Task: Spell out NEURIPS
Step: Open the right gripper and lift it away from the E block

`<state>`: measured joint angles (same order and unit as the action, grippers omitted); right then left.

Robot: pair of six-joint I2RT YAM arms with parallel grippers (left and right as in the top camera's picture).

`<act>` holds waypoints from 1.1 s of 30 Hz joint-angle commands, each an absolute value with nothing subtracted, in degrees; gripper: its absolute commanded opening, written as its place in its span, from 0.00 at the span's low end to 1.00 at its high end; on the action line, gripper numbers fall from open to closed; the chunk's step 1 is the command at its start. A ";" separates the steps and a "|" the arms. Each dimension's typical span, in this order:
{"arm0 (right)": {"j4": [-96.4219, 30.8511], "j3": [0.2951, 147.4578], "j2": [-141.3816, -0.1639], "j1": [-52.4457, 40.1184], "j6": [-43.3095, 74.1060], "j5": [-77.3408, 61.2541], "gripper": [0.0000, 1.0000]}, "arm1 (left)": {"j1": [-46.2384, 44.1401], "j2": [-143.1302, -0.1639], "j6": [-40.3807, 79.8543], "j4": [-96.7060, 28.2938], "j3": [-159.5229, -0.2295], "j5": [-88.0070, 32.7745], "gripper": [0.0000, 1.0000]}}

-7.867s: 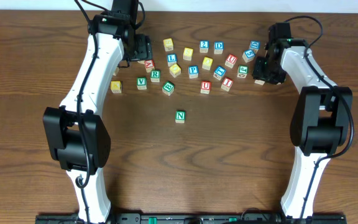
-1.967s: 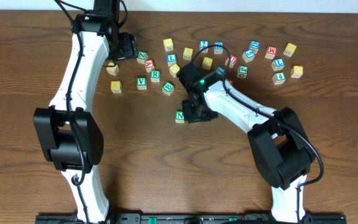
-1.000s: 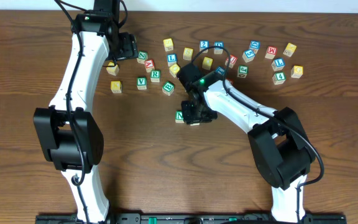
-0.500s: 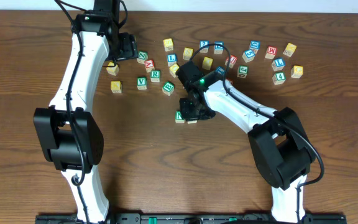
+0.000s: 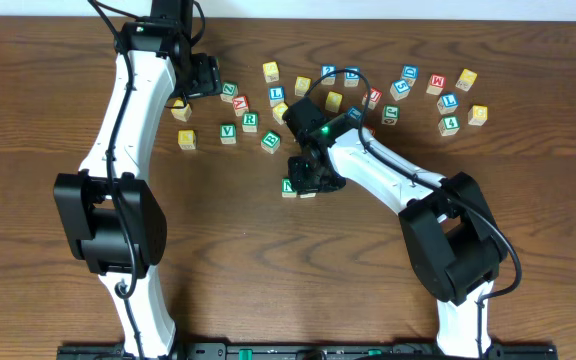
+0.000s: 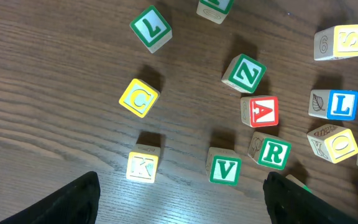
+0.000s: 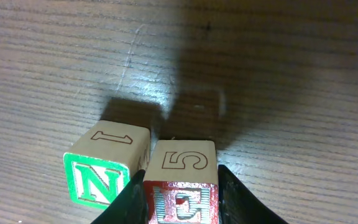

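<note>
In the right wrist view a red E cube (image 7: 183, 180), with a 5 on its far face, sits between my right gripper's (image 7: 183, 202) fingers, which press on both its sides. The green N cube (image 7: 104, 172) stands right beside it on the left, almost touching. From overhead the N cube (image 5: 288, 186) lies mid-table with the right gripper (image 5: 310, 182) over its right neighbour. My left gripper (image 6: 182, 208) hangs open and empty above the back-left cubes. The green R cube (image 6: 274, 153), a yellow S cube (image 6: 347, 40) and a red U cube (image 5: 372, 97) lie in the scatter.
Loose cubes lie under the left gripper: green L (image 6: 150, 27), Z (image 6: 247, 73), red A (image 6: 263, 112), yellow C (image 6: 140, 98), K (image 6: 142, 167), green V (image 6: 225, 169). More cubes lie at the back right (image 5: 448, 102). The right arm (image 5: 388, 170) crosses the middle of the cluster.
My right gripper has moved far to the left and toward the front with the E cube, bringing it up against the N cube. The left arm has not moved.
</note>
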<state>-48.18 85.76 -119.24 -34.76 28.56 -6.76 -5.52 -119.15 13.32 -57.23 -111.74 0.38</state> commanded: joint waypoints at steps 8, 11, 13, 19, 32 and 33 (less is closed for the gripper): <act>-53.15 91.07 -119.46 -35.81 29.08 -8.12 0.33 | -5.54 -119.83 13.65 -57.80 -111.11 1.30 0.83; -54.74 92.51 -119.46 -35.81 29.04 -8.10 0.33 | -5.54 -119.83 13.65 -57.80 -111.11 1.30 0.83; -55.22 93.21 -119.46 -35.66 28.60 -8.10 0.33 | -5.54 -119.83 13.65 -57.80 -111.11 1.30 0.83; -57.01 93.78 -119.46 -33.15 28.62 -8.01 0.33 | -5.54 -119.83 13.65 -57.82 -111.11 1.30 0.83; -59.59 89.97 -120.07 -29.54 28.64 -6.37 0.30 | -5.54 -119.83 13.65 -57.80 -111.11 1.30 0.83; -59.53 89.43 -120.07 -29.71 28.67 -6.37 0.29 | -5.54 -119.83 13.65 -57.82 -111.11 1.30 0.83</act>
<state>-59.61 91.48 -119.24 -28.80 28.67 -6.79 -5.52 -119.15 13.32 -57.47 -111.74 0.38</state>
